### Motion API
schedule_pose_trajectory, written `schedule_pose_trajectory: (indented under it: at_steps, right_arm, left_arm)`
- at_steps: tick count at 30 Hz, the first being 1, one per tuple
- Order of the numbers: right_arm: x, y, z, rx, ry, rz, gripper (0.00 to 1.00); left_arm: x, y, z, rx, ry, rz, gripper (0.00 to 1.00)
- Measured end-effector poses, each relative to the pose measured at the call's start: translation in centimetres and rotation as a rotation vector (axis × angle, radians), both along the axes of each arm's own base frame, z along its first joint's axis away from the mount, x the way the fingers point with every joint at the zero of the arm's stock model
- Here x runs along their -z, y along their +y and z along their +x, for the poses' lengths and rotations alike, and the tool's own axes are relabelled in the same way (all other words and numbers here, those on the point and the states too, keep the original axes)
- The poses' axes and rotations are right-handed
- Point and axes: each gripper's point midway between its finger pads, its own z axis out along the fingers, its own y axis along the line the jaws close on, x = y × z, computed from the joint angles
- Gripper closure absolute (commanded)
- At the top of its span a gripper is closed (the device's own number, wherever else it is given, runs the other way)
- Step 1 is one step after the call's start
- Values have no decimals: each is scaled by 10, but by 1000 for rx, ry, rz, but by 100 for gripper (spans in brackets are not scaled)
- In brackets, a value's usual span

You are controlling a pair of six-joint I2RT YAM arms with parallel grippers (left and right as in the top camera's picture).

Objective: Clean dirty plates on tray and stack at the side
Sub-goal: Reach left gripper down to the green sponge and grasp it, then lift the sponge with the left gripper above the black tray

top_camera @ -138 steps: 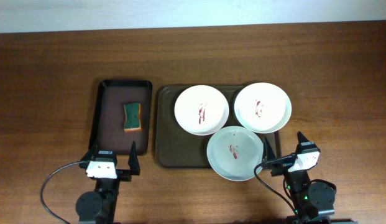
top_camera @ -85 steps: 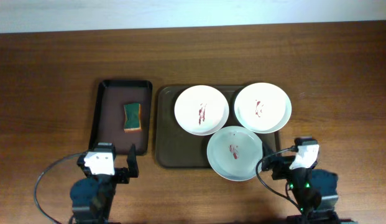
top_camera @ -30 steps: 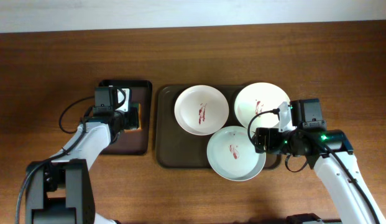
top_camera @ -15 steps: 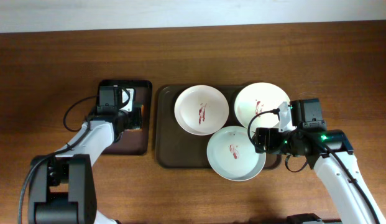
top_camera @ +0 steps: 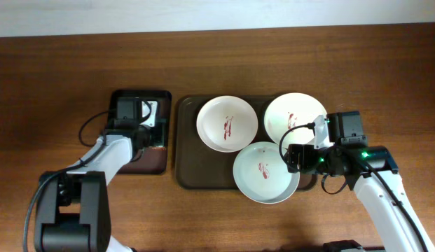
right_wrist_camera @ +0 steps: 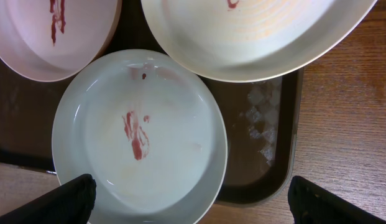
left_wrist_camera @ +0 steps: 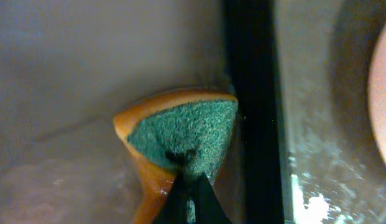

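Three white plates with red smears lie on the dark brown tray (top_camera: 189, 157): one at the back left (top_camera: 227, 123), one at the back right (top_camera: 295, 120), one in front (top_camera: 265, 172). My right gripper (top_camera: 293, 158) hovers open over the front plate's right rim. In the right wrist view its fingers (right_wrist_camera: 74, 199) stand wide either side of that plate (right_wrist_camera: 140, 137). My left gripper (left_wrist_camera: 191, 198) is shut on the green-and-orange sponge (left_wrist_camera: 180, 134), pinching its near edge. From overhead, the left gripper (top_camera: 153, 133) covers most of the sponge.
The sponge sits in a smaller black-rimmed tray (top_camera: 136, 162), left of the big tray, pressed near that tray's right rim (left_wrist_camera: 252, 112). Bare wooden table (top_camera: 385, 84) lies to the right of the big tray and behind both trays.
My left gripper moved forward and down to the small tray and closed on the sponge. The right gripper moved down a little and turned; the plates have not moved.
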Motion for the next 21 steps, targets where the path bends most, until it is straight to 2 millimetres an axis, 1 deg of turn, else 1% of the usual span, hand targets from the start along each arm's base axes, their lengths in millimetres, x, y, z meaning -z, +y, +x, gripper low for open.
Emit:
schedule_pose_trajectory:
  at_steps: [2,5,9,15,16,18,20,21]
  right_arm:
    - [0,0,0,1,0,0,1]
    - [0,0,0,1,0,0,1]
    - [0,0,0,0,0,0,1]
    - [0,0,0,1,1,0,1]
    - [0,0,0,0,0,0,1]
    - [0,0,0,1,1,0,1]
    - [0,0,0,1,0,0,1]
    - [0,0,0,1,0,0,1]
  left_arm:
    - [1,-11,-4,19,12,-12,100]
    - [2,-19,-8,-2,38,-47,100]
    - [4,-21,-18,-48,101,-82,100]
    - [0,-19,-15,-71,104,-91,100]
    - [-3,-18,-15,-74,98,-92,100]
    - [-19,-12,-11,-90,60,-97,100]
    - [-49,-2,-3,-107,-34,-79,100]
    - [-59,-1,0,-105,-67,-72,100]
